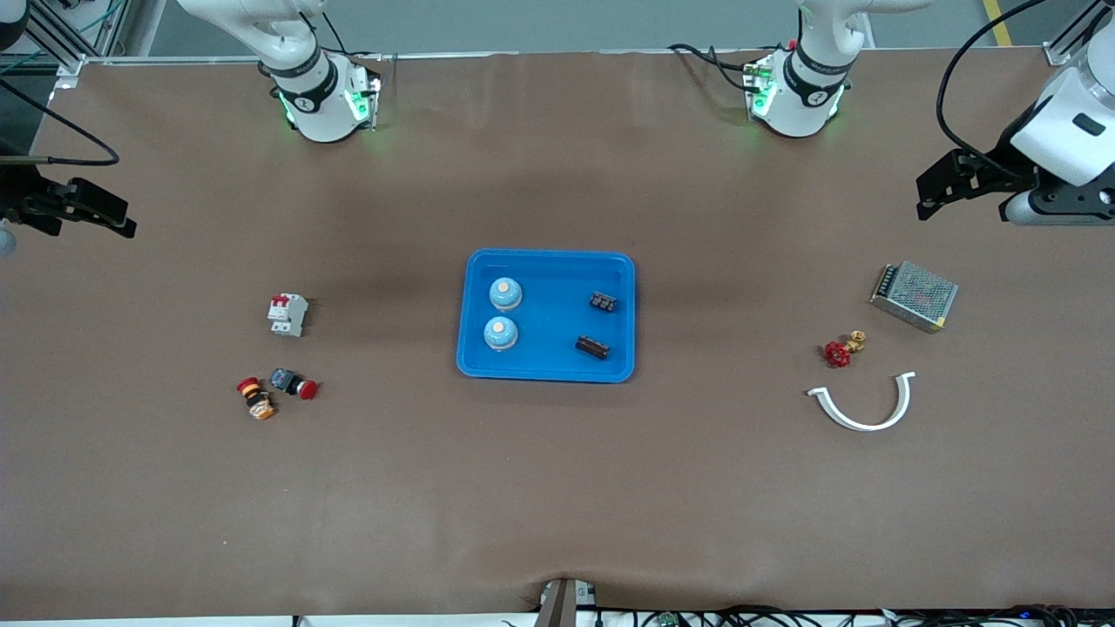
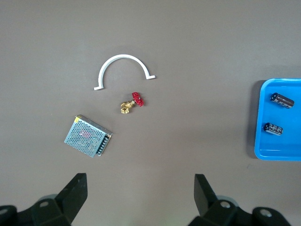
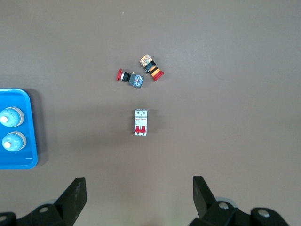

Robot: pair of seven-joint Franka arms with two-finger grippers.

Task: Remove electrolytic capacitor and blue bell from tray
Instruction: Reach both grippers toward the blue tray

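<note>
Looking down from the front, the blue tray [image 1: 546, 261] sits mid-bench holding two bells [image 1: 505, 293] toward the right arm's end and two dark capacitors [image 1: 603, 302] toward the left arm's end. The wrist views show the fingers clearly: the left pincer [image 2: 140, 190] hangs spread and empty over bare bench near the power supply [image 2: 88, 136], red valve [image 2: 132, 102] and white clamp [image 2: 124, 70]; the right pincer [image 3: 139, 190] hangs spread and empty near the circuit breaker [image 3: 141, 122] and two push buttons [image 3: 130, 77]. Wide open bench [image 1: 557, 488] lies around the tray, especially toward the front camera.
</note>
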